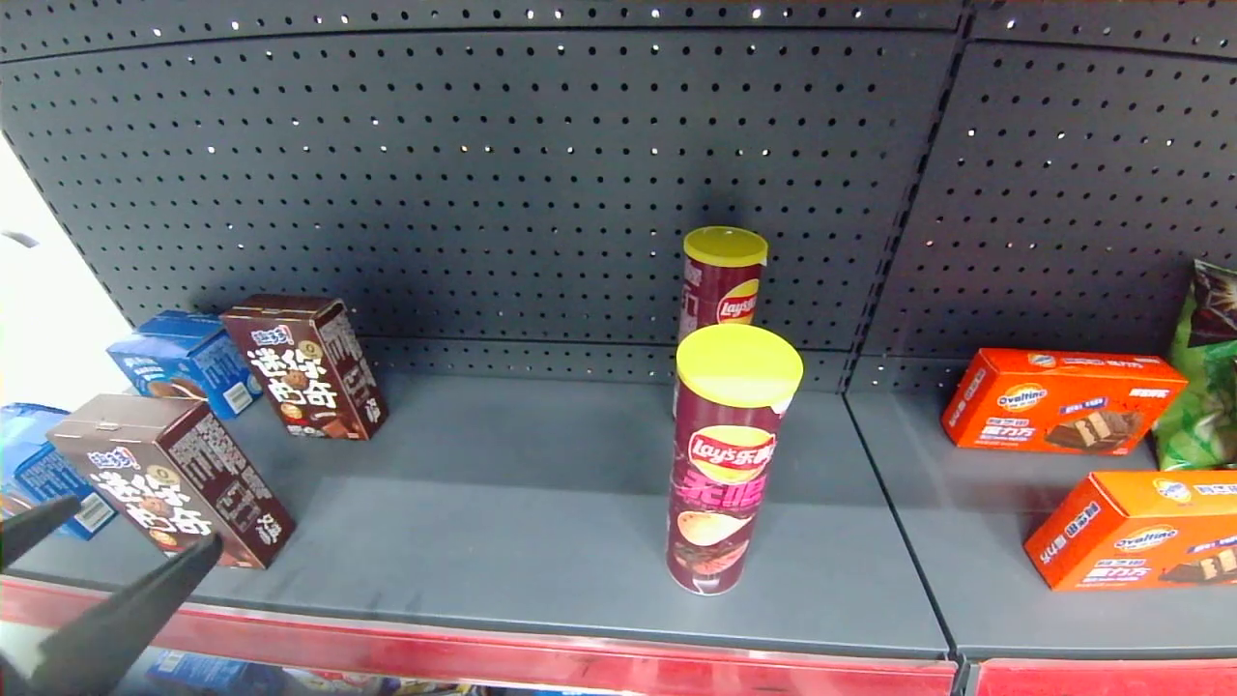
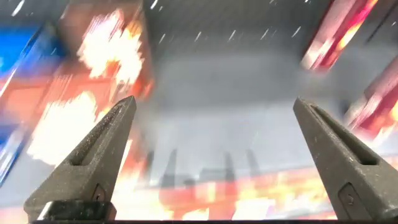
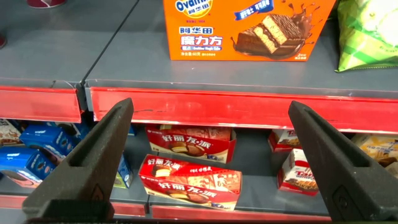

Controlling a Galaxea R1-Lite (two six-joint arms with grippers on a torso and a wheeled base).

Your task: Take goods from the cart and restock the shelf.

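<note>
Nearest to the camera, at the lower left of the head view, the left gripper (image 1: 150, 522) shows two dark, wedge-shaped fingers with a grainy surface. They are spread wide and hold nothing. Just beyond them a brown cardboard box (image 1: 174, 478) stands upright near the front edge of the shelf (image 1: 503, 503). A second brown box (image 1: 307, 365) stands further back, beside a blue box (image 1: 184, 362). The shelf is flat grey metal with a glossy red front strip (image 1: 483, 657) and a perforated back panel (image 1: 483, 174). In the middle two round chip cans stand upright, one behind the other: the front can (image 1: 725, 464) and the rear can (image 1: 723, 280), both dark red with smooth yellow lids. To the right lie flat orange boxes (image 1: 1063, 398) and a crinkled green bag (image 1: 1203, 396). The right gripper (image 3: 209, 106) is also spread and empty, in front of the red strip, with red boxes (image 3: 189, 180) on a lower shelf beyond it.
</note>
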